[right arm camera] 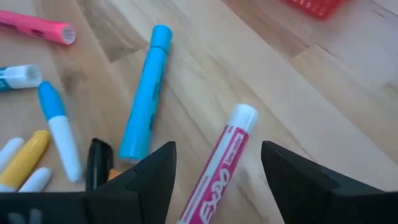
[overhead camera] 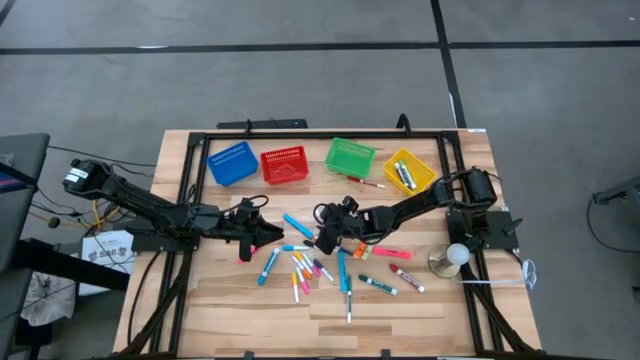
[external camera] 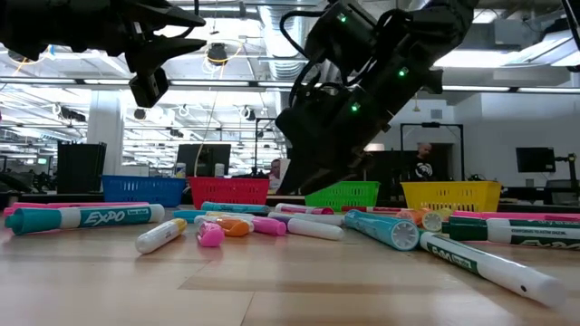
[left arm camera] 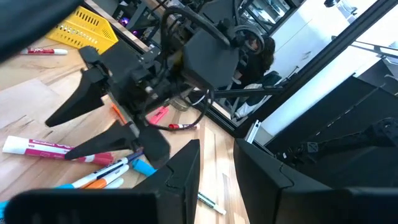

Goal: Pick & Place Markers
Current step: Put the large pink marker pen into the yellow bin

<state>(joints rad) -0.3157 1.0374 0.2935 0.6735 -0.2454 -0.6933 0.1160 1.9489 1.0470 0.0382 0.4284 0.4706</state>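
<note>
right gripper (overhead camera: 322, 238): part open over pink marker (right arm camera: 217, 165) | left gripper (overhead camera: 262, 232): opening unclear | yellow basket (overhead camera: 421, 181): two markers | green basket (overhead camera: 349, 157), red basket (overhead camera: 284, 165), blue basket (overhead camera: 232, 163): contents unclear

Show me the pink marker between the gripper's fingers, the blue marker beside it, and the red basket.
pink marker (right arm camera: 219, 167), right wrist view, labelled body.
blue marker (right arm camera: 144, 97), right wrist view, mid barrel.
red basket (overhead camera: 284, 166), high view, mesh wall.

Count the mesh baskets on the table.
4, in a row along the table's far edge: blue basket, red basket, green basket, yellow basket. None appears hidden.
</note>
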